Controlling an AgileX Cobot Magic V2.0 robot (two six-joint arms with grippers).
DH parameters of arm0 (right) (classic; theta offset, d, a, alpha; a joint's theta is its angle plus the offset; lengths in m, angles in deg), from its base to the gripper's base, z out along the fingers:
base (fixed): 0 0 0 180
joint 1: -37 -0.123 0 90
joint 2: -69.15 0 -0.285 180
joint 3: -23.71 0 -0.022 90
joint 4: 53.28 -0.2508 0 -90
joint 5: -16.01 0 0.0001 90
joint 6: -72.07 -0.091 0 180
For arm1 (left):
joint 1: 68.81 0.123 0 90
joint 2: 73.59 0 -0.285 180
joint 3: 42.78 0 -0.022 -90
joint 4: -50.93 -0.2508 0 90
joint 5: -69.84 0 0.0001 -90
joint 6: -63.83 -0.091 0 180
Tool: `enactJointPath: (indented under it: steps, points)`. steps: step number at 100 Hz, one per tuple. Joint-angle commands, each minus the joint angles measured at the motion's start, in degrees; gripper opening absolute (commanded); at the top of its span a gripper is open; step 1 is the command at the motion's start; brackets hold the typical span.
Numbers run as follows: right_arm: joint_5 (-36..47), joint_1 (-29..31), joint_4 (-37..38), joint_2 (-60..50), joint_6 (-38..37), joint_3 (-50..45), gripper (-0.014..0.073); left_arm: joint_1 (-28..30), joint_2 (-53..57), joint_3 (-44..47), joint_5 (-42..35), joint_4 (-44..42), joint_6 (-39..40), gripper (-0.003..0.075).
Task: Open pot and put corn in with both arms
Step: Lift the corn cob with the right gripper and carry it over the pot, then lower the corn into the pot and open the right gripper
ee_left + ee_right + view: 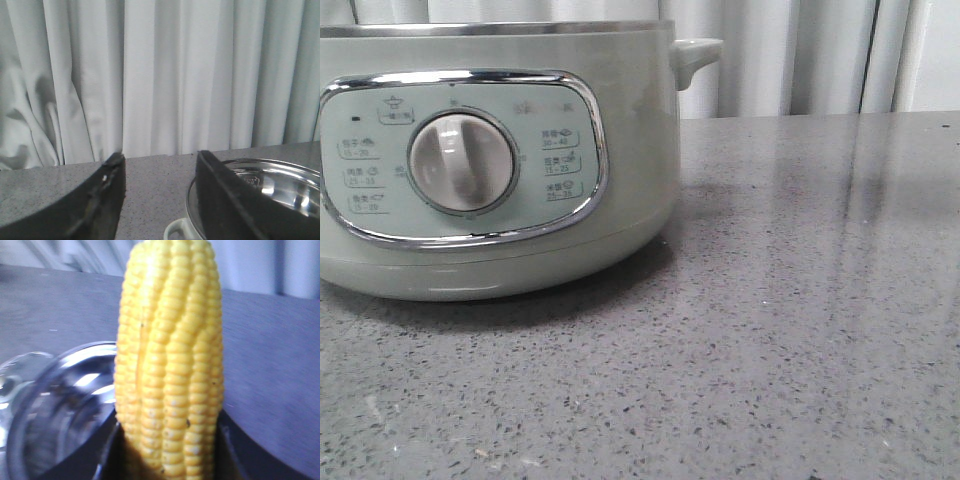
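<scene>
The pot (490, 150) is large and pale grey-green, with a chrome-framed panel and a round off-white dial (461, 162), and fills the left of the front view. No gripper shows in that view. In the left wrist view my left gripper (160, 156) is open and empty above the table, next to the pot's chrome rim (260, 165), shiny open inside and small side handle (176, 232). In the right wrist view my right gripper (169, 442) is shut on the yellow corn (170, 355), which stands upright between the fingers beside and above the pot's shiny open inside (65, 405).
The grey speckled tabletop (800, 330) stretches to the right of and in front of the pot. White curtains (150, 75) hang behind the table. A clear curved glassy thing (17, 372) lies by the pot's rim in the right wrist view; I cannot tell what it is.
</scene>
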Motion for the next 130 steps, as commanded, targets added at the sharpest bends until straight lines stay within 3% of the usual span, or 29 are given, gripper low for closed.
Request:
enactJointPath:
  steps: [1, 33, 74, 81, 100, 122, 130]
  points:
    - [3.58, -4.31, -2.33, 0.41, 1.10, 3.92, 0.0153, -0.85, -0.35, -1.64, -3.64, 1.21, 0.46, 0.0258]
    - [6.93, -18.03, -2.33, 12.33, 1.10, 7.17, 0.0153, -0.96, -0.35, -1.64, -3.64, 1.21, 0.46, 0.0258]
    - [4.44, -19.70, -1.95, 23.36, 1.10, 8.45, 0.0169, -0.96, -0.35, -1.64, -0.60, 1.21, 0.46, 0.0258]
    - [4.09, -19.70, -1.82, 23.79, 1.10, 8.45, 0.0237, -0.96, -0.35, -1.55, -0.50, 1.21, 0.46, 0.0258]
    - [4.00, -19.60, -1.82, 23.45, 1.10, 8.45, 0.0543, -0.96, -0.35, -1.55, -0.60, 1.11, 0.46, 0.0258]
    - [2.88, -19.60, -1.71, 17.91, 1.10, 8.45, 0.0564, -0.96, -0.35, -1.55, -0.60, 0.69, 0.46, 0.0258]
    - [1.55, -19.60, -0.67, 14.09, 1.10, 8.45, 0.0531, -0.96, -0.35, -1.55, -0.60, 0.69, 0.46, 0.0258]
